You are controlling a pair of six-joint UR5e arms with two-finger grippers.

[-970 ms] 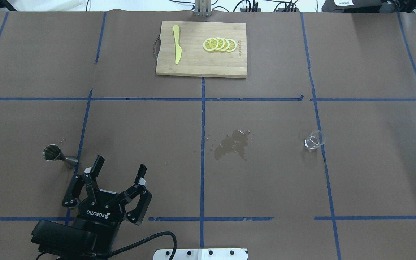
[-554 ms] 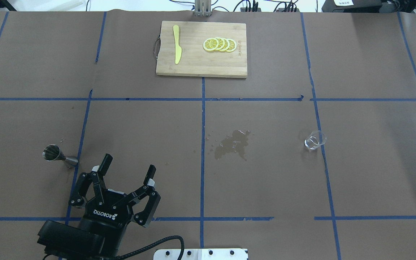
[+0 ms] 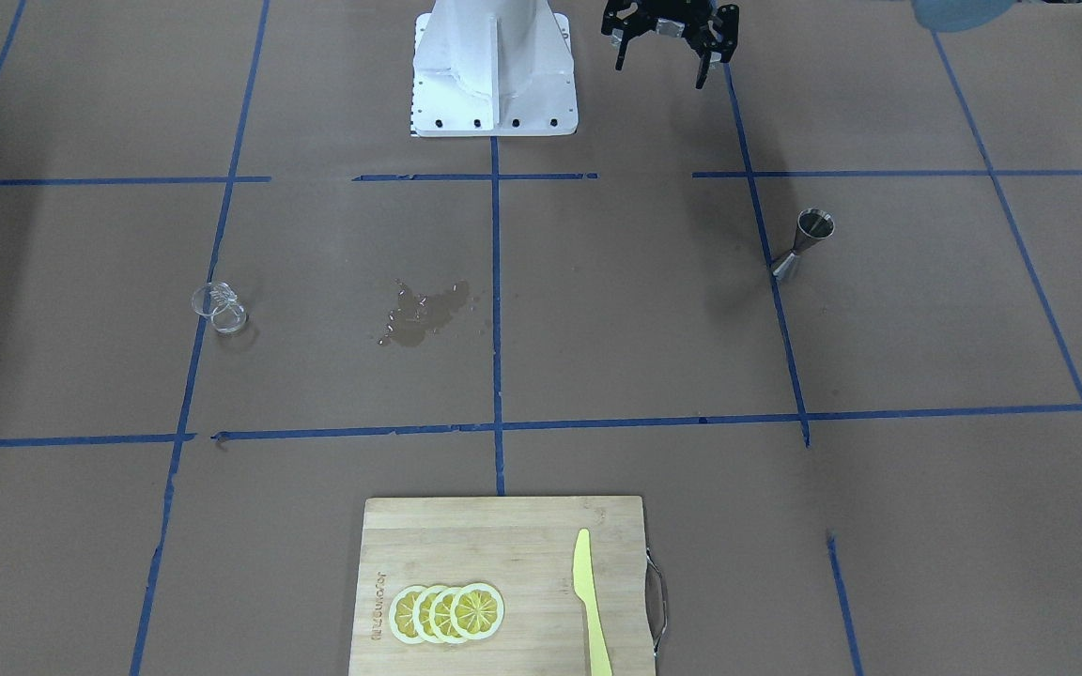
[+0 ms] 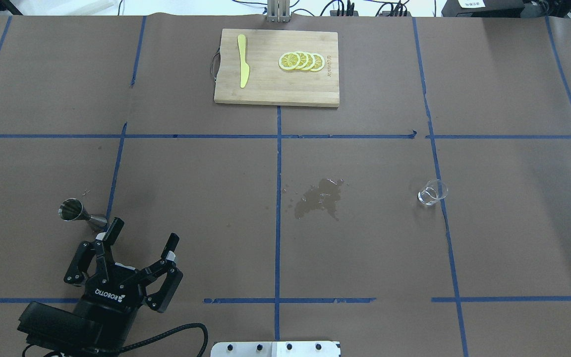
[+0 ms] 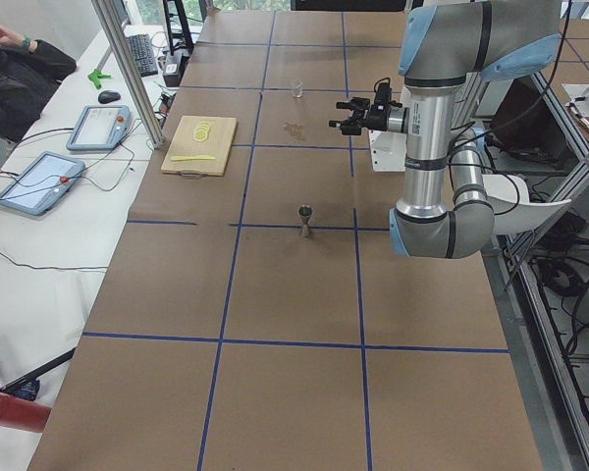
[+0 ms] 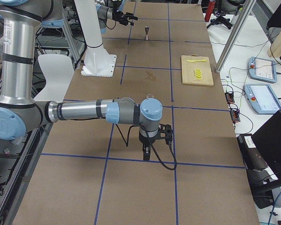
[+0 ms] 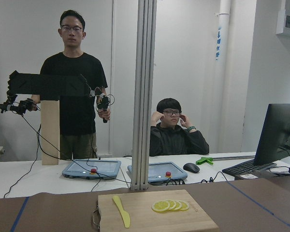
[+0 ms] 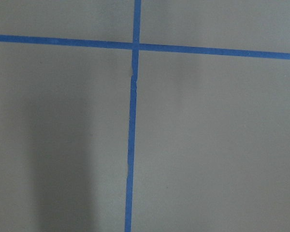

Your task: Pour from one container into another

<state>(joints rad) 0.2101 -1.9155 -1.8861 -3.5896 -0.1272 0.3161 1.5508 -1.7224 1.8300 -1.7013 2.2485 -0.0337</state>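
Note:
A small steel jigger (image 4: 81, 214) (image 3: 802, 246) stands upright on the brown table at my left. My left gripper (image 4: 142, 235) (image 3: 661, 68) hovers open and empty just right of it and nearer the robot base, its fingertips high above the table. A small clear glass beaker (image 4: 432, 192) (image 3: 220, 308) stands alone on the right half of the table. My right gripper (image 6: 147, 152) shows only in the exterior right view, pointing down at the table, and it is open. Its wrist view shows only bare paper and blue tape.
A wet spill (image 4: 319, 198) darkens the paper in the middle. At the far edge lies a wooden cutting board (image 4: 265, 91) with a yellow knife (image 4: 242, 60) and lemon slices (image 4: 301, 61). The robot base plate (image 3: 492, 84) is at the near edge. One operator stands and another sits beyond the table.
The left gripper drifted right, then swung back left and toward the robot base, ending closer to the jigger. It stayed open. The jigger and the beaker have not moved.

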